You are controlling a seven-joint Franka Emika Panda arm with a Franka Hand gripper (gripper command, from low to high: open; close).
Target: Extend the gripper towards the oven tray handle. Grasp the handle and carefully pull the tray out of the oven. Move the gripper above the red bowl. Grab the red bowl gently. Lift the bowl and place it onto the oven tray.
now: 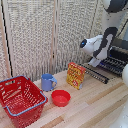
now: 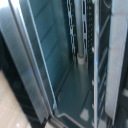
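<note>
Light wood bench [image 1: 95, 105], slatted screen behind. End effector [image 1: 95, 62] sits at the tray [image 1: 116, 64] on the exterior view's right, can't tell its opening. Red bowl [image 1: 61, 98] lies near the blue mug [image 1: 48, 82].

A pale folding screen [image 1: 47, 35] of woven panels in light frames stands behind a light wooden table [image 1: 95, 107] with visible plank seams. The light is soft and even, casting only faint shadows.
</note>
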